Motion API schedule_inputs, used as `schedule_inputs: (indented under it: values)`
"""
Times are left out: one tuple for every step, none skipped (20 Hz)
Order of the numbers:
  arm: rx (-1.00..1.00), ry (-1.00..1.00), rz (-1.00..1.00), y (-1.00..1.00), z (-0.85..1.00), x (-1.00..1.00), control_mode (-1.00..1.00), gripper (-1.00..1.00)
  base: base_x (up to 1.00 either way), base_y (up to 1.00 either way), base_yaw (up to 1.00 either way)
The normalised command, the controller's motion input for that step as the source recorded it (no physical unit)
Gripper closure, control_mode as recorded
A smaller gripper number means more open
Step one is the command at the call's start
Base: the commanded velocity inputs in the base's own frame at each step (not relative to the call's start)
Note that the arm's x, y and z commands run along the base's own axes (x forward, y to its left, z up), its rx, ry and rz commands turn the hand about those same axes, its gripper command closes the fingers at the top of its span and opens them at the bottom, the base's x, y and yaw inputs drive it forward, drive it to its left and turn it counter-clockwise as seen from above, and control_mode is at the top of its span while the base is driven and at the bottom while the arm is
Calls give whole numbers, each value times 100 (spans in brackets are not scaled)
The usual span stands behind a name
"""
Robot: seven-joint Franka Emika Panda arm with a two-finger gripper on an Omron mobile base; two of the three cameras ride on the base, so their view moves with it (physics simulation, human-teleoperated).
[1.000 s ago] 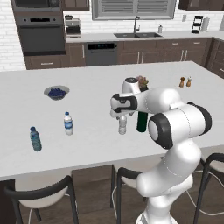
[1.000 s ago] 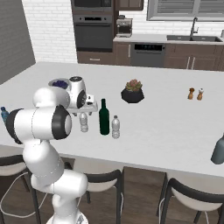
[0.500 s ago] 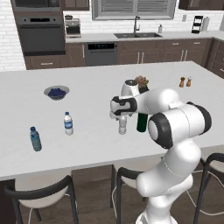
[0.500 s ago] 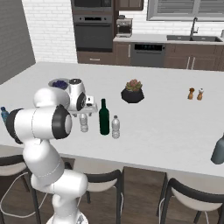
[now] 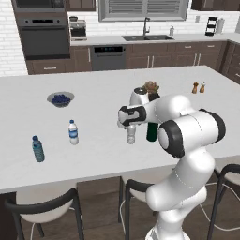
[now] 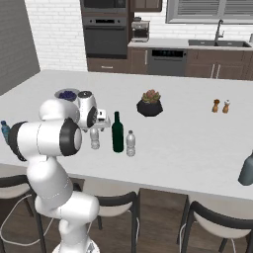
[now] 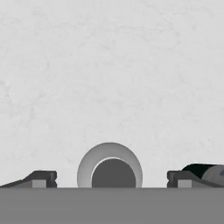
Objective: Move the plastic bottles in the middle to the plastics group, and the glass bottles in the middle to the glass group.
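One clear plastic bottle (image 5: 131, 134) with a dark grey cap stands upright on the white island, directly under my gripper (image 5: 127, 123). In the hand view I look straight down on that bottle (image 7: 110, 168); the gripper (image 7: 111, 180) is open, with one fingertip on each side and well apart from it. The dark green glass bottle (image 5: 152, 130) stands just to its right. A second clear plastic bottle (image 6: 130, 143) stands beyond the green glass bottle (image 6: 117, 132). The plastics group is to the left: a blue-labelled bottle (image 5: 73, 132) and a blue-tinted bottle (image 5: 37, 149).
A bowl of blueberries (image 5: 60, 98) sits at the back left and a potted succulent (image 6: 150, 104) behind the middle bottles. Salt and pepper shakers (image 6: 221, 106) stand at the far right, and a dark glass bottle (image 6: 247, 169) at the right edge. Stools line the front of the island.
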Motion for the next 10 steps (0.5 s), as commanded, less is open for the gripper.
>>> schedule_inputs:
  values:
    - [0, 0, 0, 0, 0, 0, -100, -100, 0, 0, 0]
    - [0, 0, 0, 0, 0, 0, -100, -100, 0, 0, 0]
    - [0, 0, 0, 0, 0, 0, -100, -100, 0, 0, 0]
    - [0, 0, 0, 0, 0, 0, -100, -100, 0, 0, 0]
    - [0, 0, 0, 0, 0, 0, -100, -100, 0, 0, 0]
    - [0, 0, 0, 0, 0, 0, -100, 100, 0, 0, 0]
    - [0, 0, 0, 0, 0, 0, -100, 100, 0, 0, 0]
    - [0, 0, 0, 0, 0, 0, -100, 100, 0, 0, 0]
    - [0, 0, 0, 0, 0, 0, -100, 100, 0, 0, 0]
    - [0, 0, 0, 0, 0, 0, -100, 100, 0, 0, 0]
